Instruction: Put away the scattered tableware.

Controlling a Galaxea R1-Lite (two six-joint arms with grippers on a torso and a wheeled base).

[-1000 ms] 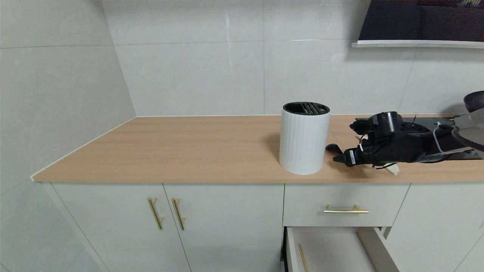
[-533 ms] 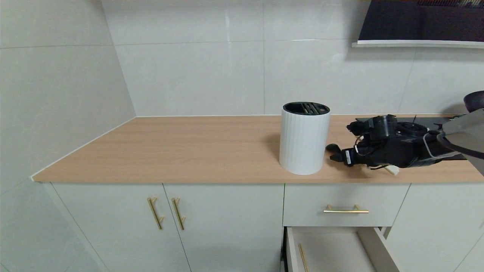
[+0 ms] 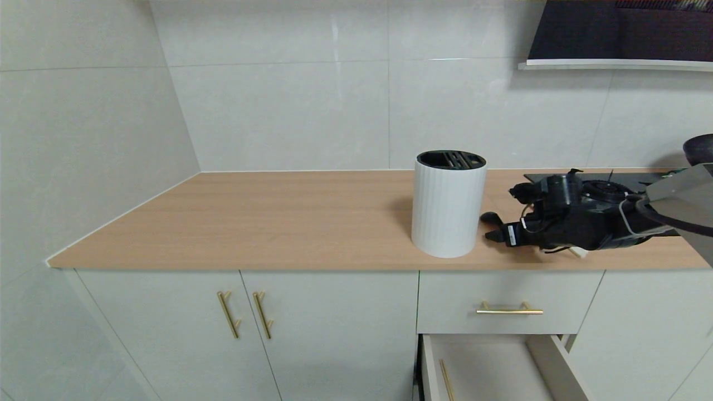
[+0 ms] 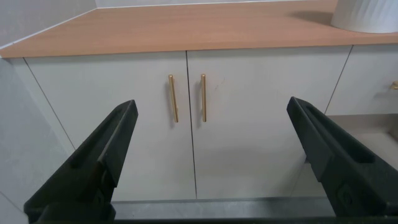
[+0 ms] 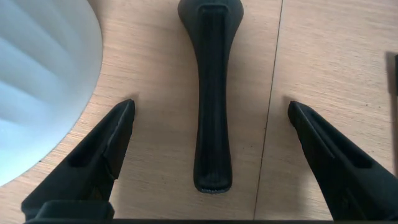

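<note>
Lower now, the right gripper (image 3: 496, 235) gapes wide and empty (the nearer arm by far), its fingers (image 5: 112, 143) straddling the black handle (image 5: 211, 99), aligned lengthwise.

Bright, even light from above, soft shadow on the counter (image 3: 278, 217) beside the white holder (image 3: 448, 206) toward the counter's left end, faint glare streaks on glossy wall tiles (image 3: 334, 33), cabinet fronts (image 3: 334, 334) evenly lit

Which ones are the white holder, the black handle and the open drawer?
white holder (image 3: 447, 211): head view, middle of its ribbed side.
black handle (image 5: 211, 93): right wrist view, middle of its shaft.
open drawer (image 3: 490, 367): head view, bare floor inside.
</note>
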